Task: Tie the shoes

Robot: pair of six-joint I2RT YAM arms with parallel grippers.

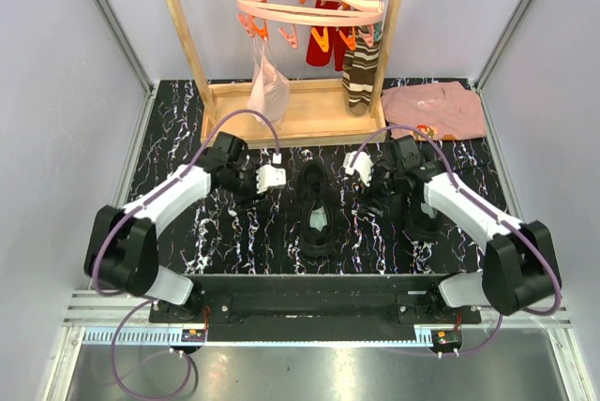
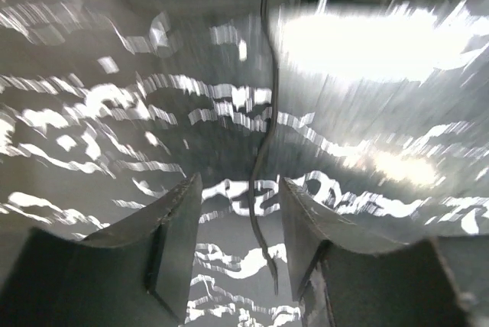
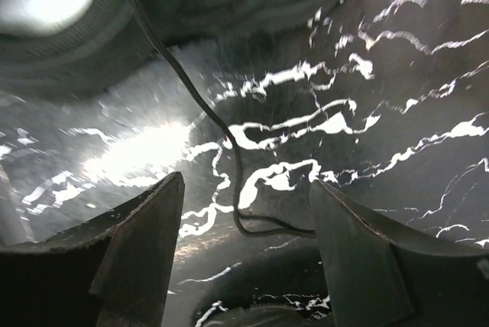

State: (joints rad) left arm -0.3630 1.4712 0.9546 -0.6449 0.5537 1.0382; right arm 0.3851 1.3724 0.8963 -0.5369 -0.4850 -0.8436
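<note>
From above, the middle shoe [image 1: 317,209] lies about midway between the left and right edges of the black, white-veined desk [image 1: 178,162], lengthwise from far edge to near edge. It is all black, and a pale insole shows in its half toward the near edge. The right shoe [image 1: 419,221], also black, lies nearer the right edge, partly hidden under the right arm. The left claw [image 1: 284,176] is just left of the middle shoe's far end and the right claw [image 1: 350,168] just right of it, so the shoe sits between them. A pink shirt [image 1: 433,108] lies in the far right corner and a striped sock [image 1: 360,78] hangs on the wooden rack [image 1: 281,112]. The left wrist view is blurred: the dark fingers [image 2: 174,239] stand moderately apart, and a thin black lace [image 2: 265,144] runs down through the gap, pinched by neither. In the right wrist view the fingers [image 3: 145,247] stand wide. A second lace [image 3: 200,105] curves down from a dark shoe rim at the top left, where a pale patch shows. It bends across toward the right-hand finger, and whether it touches that finger cannot be told.
</note>
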